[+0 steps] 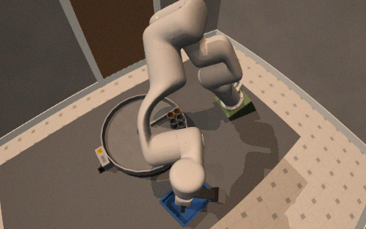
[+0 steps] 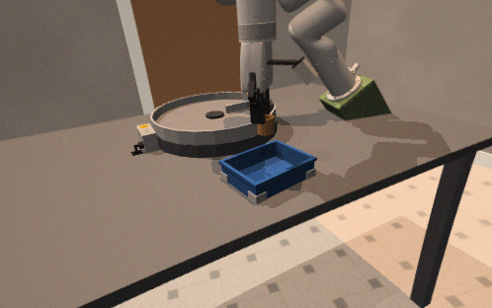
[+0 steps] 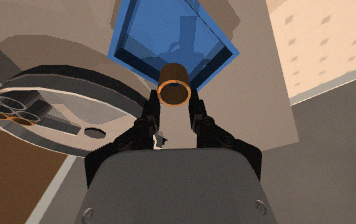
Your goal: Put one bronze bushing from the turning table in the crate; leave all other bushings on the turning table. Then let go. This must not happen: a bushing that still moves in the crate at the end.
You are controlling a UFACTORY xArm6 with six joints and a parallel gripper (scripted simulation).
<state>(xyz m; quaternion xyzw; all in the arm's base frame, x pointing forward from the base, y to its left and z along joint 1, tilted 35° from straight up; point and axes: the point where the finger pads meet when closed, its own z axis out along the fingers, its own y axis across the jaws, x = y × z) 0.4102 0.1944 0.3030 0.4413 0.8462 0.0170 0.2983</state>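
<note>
Gripper [image 3: 174, 107] clamps the bronze bushing [image 3: 174, 86], hanging above the near edge of the blue crate [image 2: 296, 156]. Advice: centre over the crate floor, lower close, then release to avoid bounce-out.

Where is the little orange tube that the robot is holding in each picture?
Top: hidden under the white arm; not visible.
Exterior: the bronze tube-shaped bushing hangs near the middle, in the black hand, above the far side of the blue rectangular crate.
Wrist: middle, its round opening between the fingers, over the crate's edge.
Shared landmark: the blue crate.
</note>
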